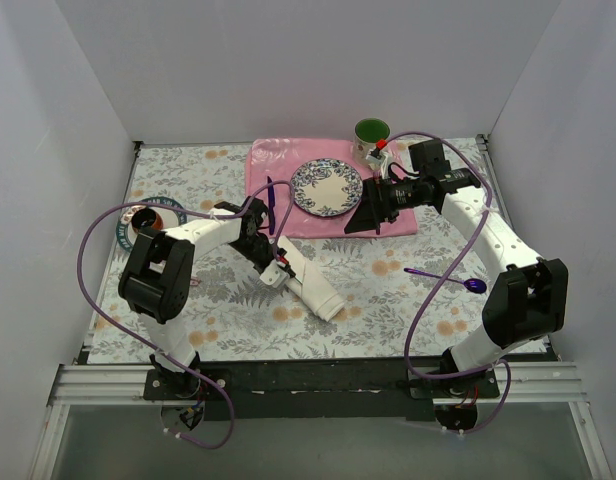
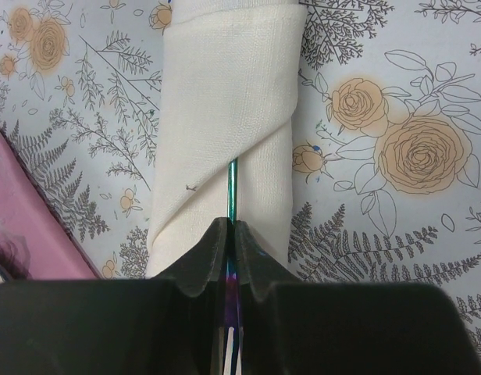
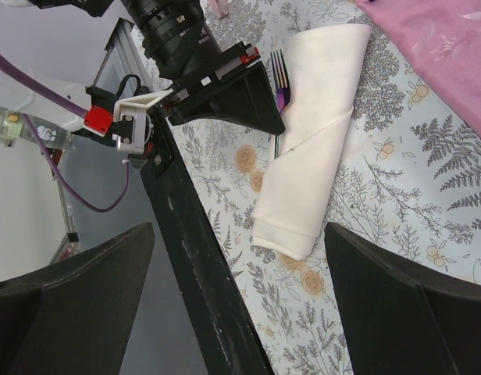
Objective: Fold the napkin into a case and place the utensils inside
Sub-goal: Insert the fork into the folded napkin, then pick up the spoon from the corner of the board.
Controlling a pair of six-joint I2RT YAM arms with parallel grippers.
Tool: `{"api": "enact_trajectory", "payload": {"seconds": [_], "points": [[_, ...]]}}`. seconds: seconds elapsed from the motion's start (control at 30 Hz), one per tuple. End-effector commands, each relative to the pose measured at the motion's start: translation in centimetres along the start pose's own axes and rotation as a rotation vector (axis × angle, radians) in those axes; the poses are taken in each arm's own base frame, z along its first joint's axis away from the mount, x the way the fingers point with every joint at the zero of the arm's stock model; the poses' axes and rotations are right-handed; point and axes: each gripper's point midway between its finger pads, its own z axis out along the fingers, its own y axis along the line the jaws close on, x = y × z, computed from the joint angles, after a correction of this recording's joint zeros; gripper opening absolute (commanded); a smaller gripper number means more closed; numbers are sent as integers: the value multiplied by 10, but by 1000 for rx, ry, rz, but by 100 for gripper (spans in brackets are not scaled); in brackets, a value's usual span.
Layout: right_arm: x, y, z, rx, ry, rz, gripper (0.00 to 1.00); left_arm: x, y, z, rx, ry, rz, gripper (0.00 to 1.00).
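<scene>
Floral tablecloth (image 1: 368, 300) covers the table. Your case (image 1: 313, 287) lies mid-table, its long axis slanting from the pink placemat (image 1: 278, 165) toward the near edge. Your left gripper (image 2: 229, 234), elbow bent, lines up with that axis. Its fingers are clamped on the iridescent fork (image 2: 233, 183), whose handle is tucked under the fold. Your right gripper (image 1: 366, 215) hovers over the placemat, fingers wide apart.

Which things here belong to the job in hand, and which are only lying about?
Job in hand:
- napkin case
- fork, its shaft in the case, gripped by the left gripper
- spoon, lying apart, not yet picked up

Lying about:
- plate
- placemat
- green cup
- dark purple utensil on the placemat
</scene>
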Motion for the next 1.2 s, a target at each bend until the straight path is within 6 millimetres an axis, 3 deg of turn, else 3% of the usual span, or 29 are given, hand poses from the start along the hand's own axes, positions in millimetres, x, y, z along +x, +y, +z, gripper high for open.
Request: {"api": "enact_trajectory", "payload": {"seconds": [0.0, 0.07, 0.1, 0.2, 0.33, 0.57, 0.8, 0.9, 0.93, 1.03, 1.17], "points": [[-5, 10, -7, -20, -24, -38, 99, -16, 27, -4, -36, -14, 477, 4], [-4, 10, -6, -19, -22, -37, 99, -14, 26, -4, -33, -12, 475, 8], [-5, 11, -7, -18, -25, -41, 99, -14, 26, -3, -31, -9, 475, 16], [-4, 10, -7, -16, -25, -37, 99, -14, 27, -5, -28, -3, 478, 27], [-4, 10, -8, -16, -23, -38, 99, -17, 28, -7, -28, -3, 478, 36], [-9, 10, -15, 6, -34, -70, 99, -32, 31, -18, -34, -12, 472, 43], [-8, 2, -50, 183, -45, -248, 99, -62, 50, -58, -115, -4, 402, 47], [14, -16, -69, 337, 28, -350, 99, -76, 61, -80, -184, 31, 357, 48], [33, -29, -77, 401, 94, -337, 99, -77, 62, -85, -205, 37, 290, 48], [64, -51, -99, 517, 229, -387, 96, -90, 65, -102, -278, 57, 179, 50], [119, -92, -122, 626, 434, -390, 88, -97, 53, -105, -361, 40, 12, 50]]}}
